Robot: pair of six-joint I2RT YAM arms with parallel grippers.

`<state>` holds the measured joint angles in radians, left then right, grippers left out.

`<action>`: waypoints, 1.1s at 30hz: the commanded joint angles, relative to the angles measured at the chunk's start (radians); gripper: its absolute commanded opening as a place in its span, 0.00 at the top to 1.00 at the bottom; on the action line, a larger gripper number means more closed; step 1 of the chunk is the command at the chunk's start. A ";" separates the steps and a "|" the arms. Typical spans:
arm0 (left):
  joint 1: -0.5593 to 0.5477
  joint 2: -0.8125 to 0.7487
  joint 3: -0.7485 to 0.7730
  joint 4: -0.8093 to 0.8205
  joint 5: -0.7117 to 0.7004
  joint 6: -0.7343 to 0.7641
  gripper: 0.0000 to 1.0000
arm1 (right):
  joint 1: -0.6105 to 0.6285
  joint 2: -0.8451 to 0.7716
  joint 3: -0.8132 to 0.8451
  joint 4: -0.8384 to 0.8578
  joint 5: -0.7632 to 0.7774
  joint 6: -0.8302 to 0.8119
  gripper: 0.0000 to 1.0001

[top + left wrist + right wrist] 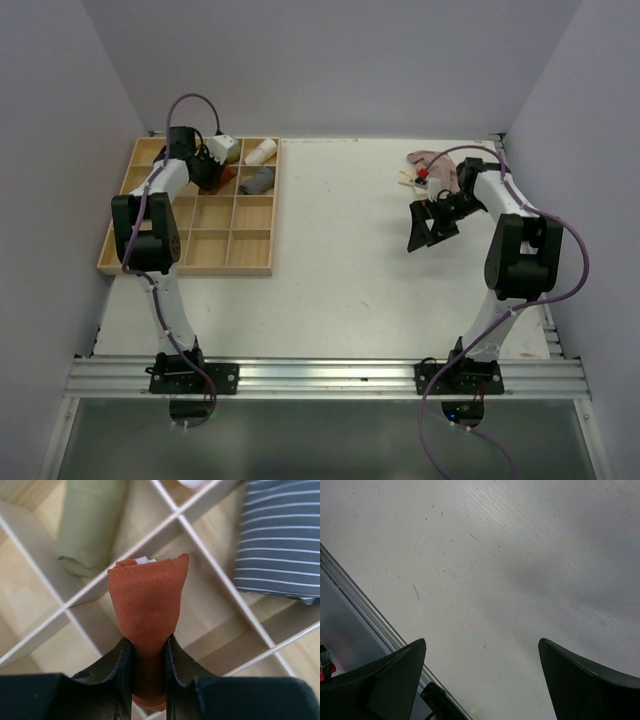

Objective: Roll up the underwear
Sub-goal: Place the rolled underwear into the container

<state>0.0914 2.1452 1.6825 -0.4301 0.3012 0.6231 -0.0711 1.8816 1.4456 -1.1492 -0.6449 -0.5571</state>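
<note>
Plain lilac-grey walls (330, 60) at back and both sides. White table (340, 250) between, scuffed and speckled up close. Aluminium rail (330, 376) along near edge, glassy grey panel (320, 440) below. Wooden divided tray (248, 250) at far left. Soft, even light; faint shadows on table top.

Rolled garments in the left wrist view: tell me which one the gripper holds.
The rust-orange roll, pinched in the left gripper; the olive-green roll and the grey striped roll lie loose, ungripped.

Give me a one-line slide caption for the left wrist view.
Left claw shut on rolled rust-orange underwear over a divided wooden tray, green roll and striped roll alongside.
</note>
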 commanded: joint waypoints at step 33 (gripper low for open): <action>-0.028 0.050 0.264 -0.214 0.078 0.038 0.39 | 0.002 -0.016 0.025 -0.006 -0.027 -0.001 0.01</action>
<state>0.0628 2.2738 1.8679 -0.6094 0.3389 0.6437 -0.0711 1.8816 1.4342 -1.1503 -0.6456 -0.5476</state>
